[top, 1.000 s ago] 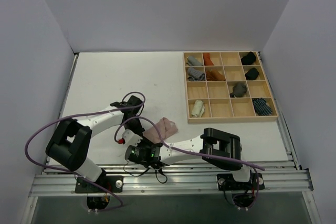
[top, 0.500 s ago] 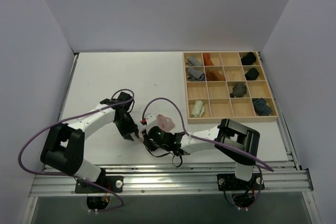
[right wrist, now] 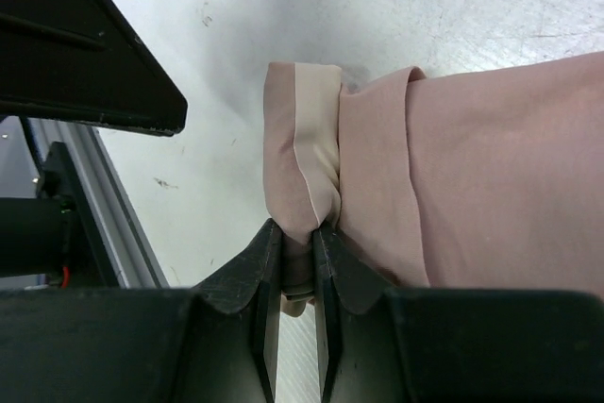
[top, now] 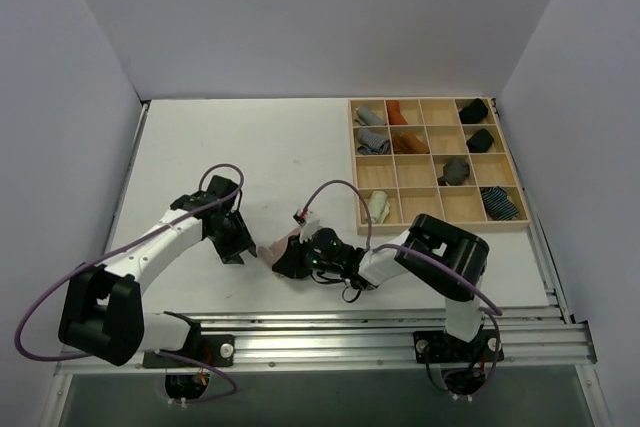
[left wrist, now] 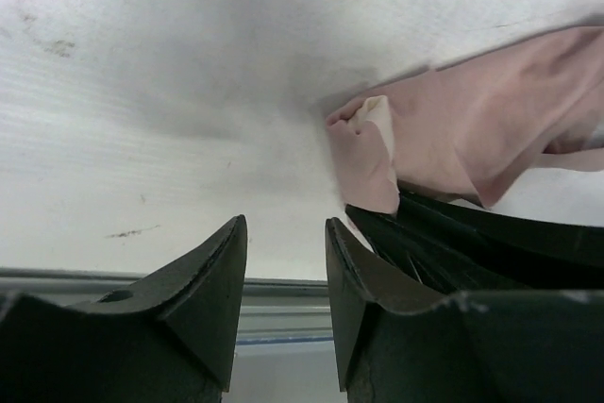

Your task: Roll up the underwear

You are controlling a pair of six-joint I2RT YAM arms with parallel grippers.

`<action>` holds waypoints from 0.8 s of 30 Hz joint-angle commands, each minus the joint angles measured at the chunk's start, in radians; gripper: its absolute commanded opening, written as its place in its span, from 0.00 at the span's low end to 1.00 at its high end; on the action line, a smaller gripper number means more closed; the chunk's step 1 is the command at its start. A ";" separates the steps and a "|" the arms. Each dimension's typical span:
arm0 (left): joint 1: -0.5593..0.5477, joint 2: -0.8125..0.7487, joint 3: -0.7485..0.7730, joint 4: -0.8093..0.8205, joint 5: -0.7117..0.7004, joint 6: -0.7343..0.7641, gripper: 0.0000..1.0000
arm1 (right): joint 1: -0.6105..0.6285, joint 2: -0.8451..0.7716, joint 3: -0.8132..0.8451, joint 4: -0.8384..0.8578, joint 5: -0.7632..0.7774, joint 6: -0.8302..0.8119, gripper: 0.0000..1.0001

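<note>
From above, the wooden tray (top: 436, 230) sat at 2 o'clock on the table (top: 200, 147). Its compartments held two grey rolls (top: 370, 116), two rust rolls (top: 399, 112), two black rolls (top: 473, 110), a dark grey roll (top: 455, 170), a blue-striped roll (top: 499, 204) and the yellow-green brief (top: 377, 207), rolled, in the near-left cell. The pink underwear (top: 270, 249) lay at 6 o'clock, between the left tool (top: 240, 247) and the right tool (top: 283, 255).

The left wrist view showed its fingers slightly parted, holding nothing, the pink cloth at 2 o'clock.

The right wrist view showed its fingers pinched on the cloth's folded, beige-banded edge.
</note>
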 commanded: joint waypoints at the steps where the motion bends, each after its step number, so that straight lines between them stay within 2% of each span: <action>1: -0.001 -0.048 -0.027 0.134 0.032 0.040 0.47 | -0.026 0.088 -0.095 -0.156 -0.044 0.034 0.00; 6: -0.004 -0.045 -0.077 0.255 0.072 0.063 0.47 | -0.037 0.108 -0.112 -0.140 -0.053 0.047 0.00; 14: -0.018 -0.010 -0.133 0.365 0.070 0.016 0.48 | -0.053 0.166 -0.140 -0.002 -0.087 0.105 0.00; 24: -0.050 0.084 -0.121 0.473 0.073 -0.032 0.49 | -0.055 0.202 -0.155 0.047 -0.090 0.136 0.00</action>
